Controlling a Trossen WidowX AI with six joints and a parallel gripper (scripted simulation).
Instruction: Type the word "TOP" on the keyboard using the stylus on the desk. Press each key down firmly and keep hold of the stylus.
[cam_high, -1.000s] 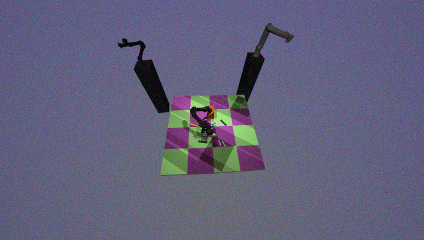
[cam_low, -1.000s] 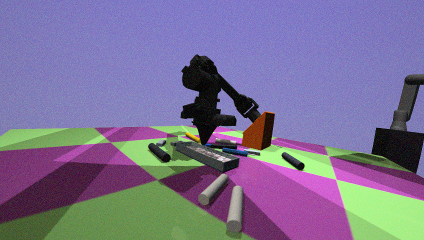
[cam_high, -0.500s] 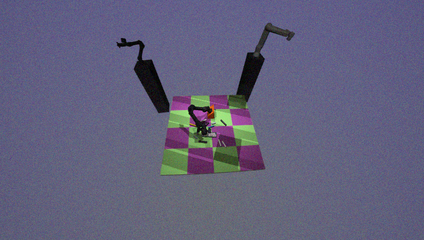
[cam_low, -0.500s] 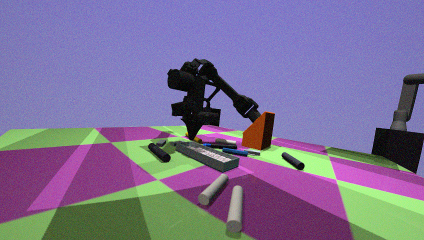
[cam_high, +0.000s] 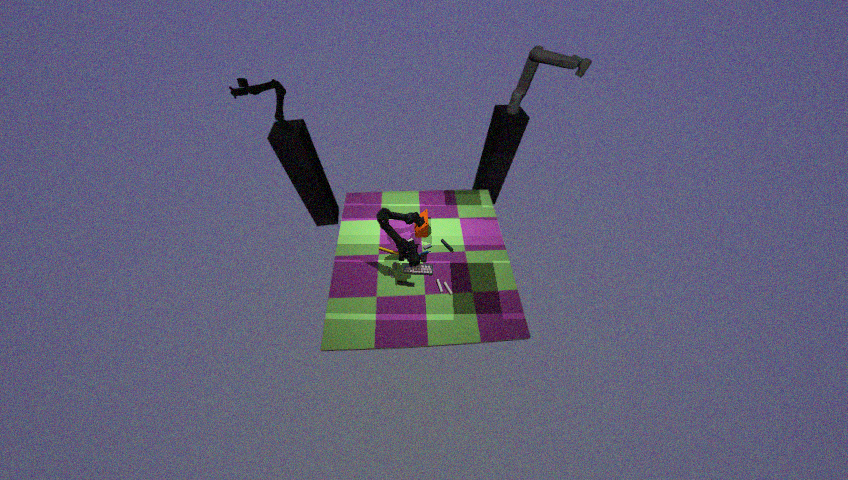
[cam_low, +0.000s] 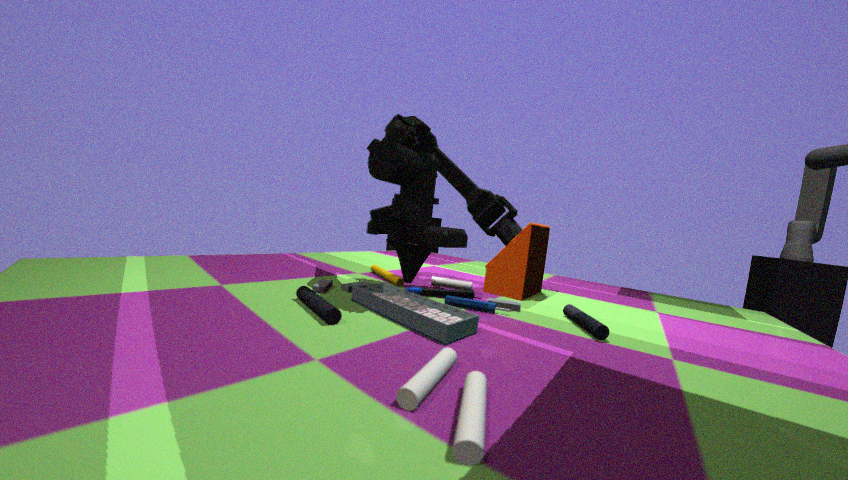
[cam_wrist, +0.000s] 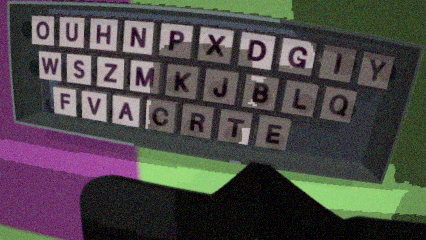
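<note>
Nearest us lie two white cylinders (cam_low: 443, 395); beyond them, at centre, the grey keyboard (cam_low: 416, 310). At its 12 o'clock edge we see the gripper (cam_low: 410, 270) pinched fully narrow, holding nothing. We cannot pick out the stylus among the blue (cam_low: 470, 303), yellow (cam_low: 386, 274) and white (cam_low: 452, 281) sticks behind.

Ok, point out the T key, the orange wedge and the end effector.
T key (cam_wrist: 235, 126), wrist view, middle of its keycap.
Orange wedge (cam_low: 511, 267), exterior view, its lit sloped face.
End effector (cam_low: 411, 274), exterior view, its shut tip.
</note>
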